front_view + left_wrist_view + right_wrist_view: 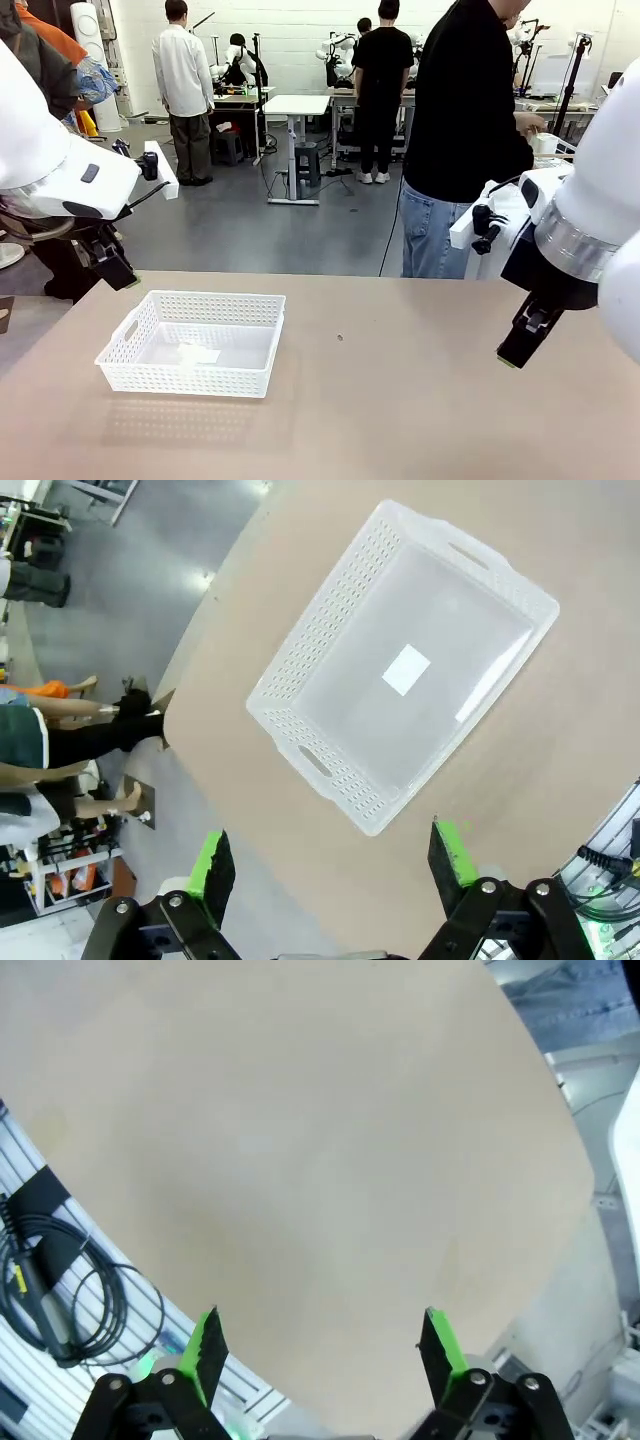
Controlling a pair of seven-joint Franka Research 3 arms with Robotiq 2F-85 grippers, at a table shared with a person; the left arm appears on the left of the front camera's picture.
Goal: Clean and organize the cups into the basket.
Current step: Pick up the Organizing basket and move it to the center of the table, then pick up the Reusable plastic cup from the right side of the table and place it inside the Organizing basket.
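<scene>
Fingers (215, 865) of the left gripper (335, 855) and right gripper (325, 1345) stood wide apart and empty above the table (400, 420), and with the basket (190, 382) near the left gripper holding no cup, the task seemed barely begun, first needing a cup within reach.

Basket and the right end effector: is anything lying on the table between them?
No. In the front view, the table between the basket and the right end effector is bare, apart from one tiny dark speck.
</scene>
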